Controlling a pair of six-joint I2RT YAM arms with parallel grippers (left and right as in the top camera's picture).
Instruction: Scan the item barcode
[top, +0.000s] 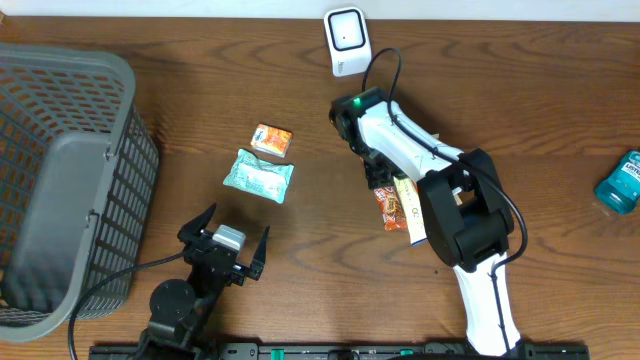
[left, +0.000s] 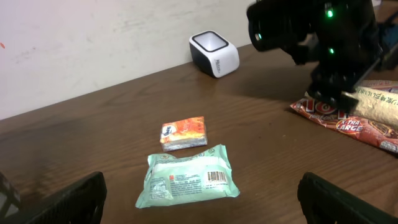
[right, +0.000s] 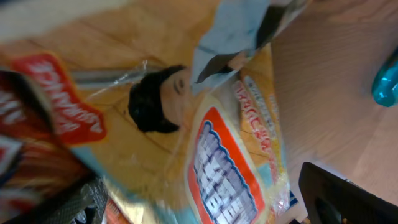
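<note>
Right gripper (top: 380, 172) is spread wide, low over the snack packets (top: 400, 210) right of centre, which blur across its camera. Left gripper (top: 237, 224) gapes empty near the front edge, bare wood around. The barcode scanner (top: 346, 40) stands far.

The left gripper (top: 230, 238) hovers well above the table, jaws spread wide; right arm (top: 415, 150) stretches forward, right gripper (right: 205, 193) agape, pointing down.

Dark wooden table (top: 200, 40), plain pale wall (left: 74, 43) behind
</note>
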